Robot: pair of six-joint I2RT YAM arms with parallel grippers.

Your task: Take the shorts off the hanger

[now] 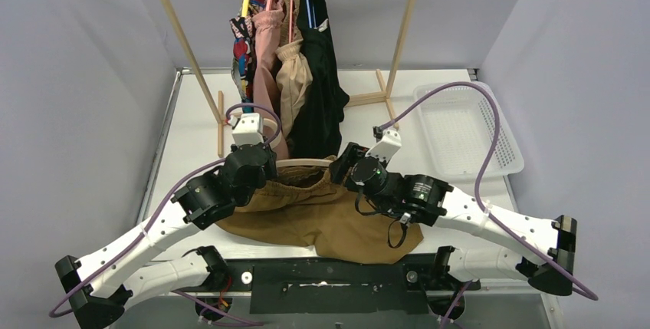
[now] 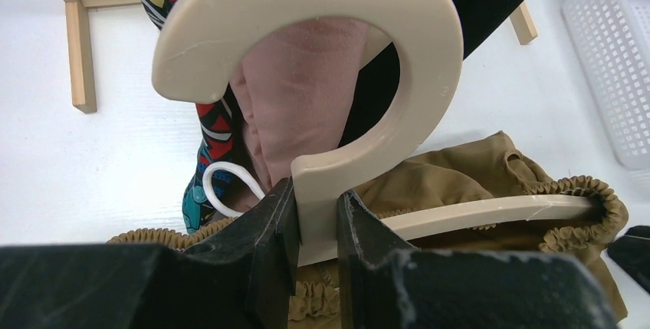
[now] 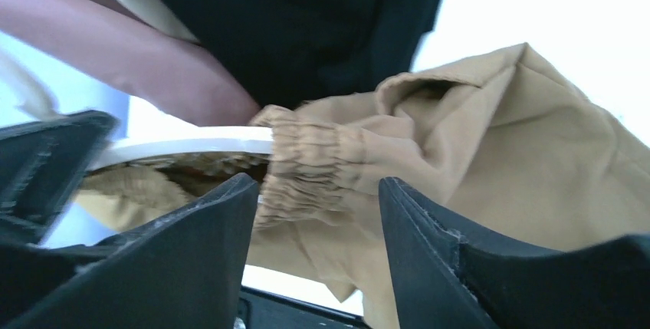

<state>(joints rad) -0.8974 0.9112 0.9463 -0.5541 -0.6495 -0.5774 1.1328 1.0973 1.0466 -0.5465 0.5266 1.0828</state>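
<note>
Mid-strip: tan shorts (image 1: 322, 222) held up over the worktop (image 1: 192, 145), waist on the hanger (image 2: 429, 45). Clenching its neck with the left hand (image 2: 318, 195); straddling the waistband (image 3: 306, 152) with the released right hand (image 3: 316, 183). Next, likely: pinch elastic, drag it off, clear of the black pair (image 1: 318, 76) beyond.
</note>
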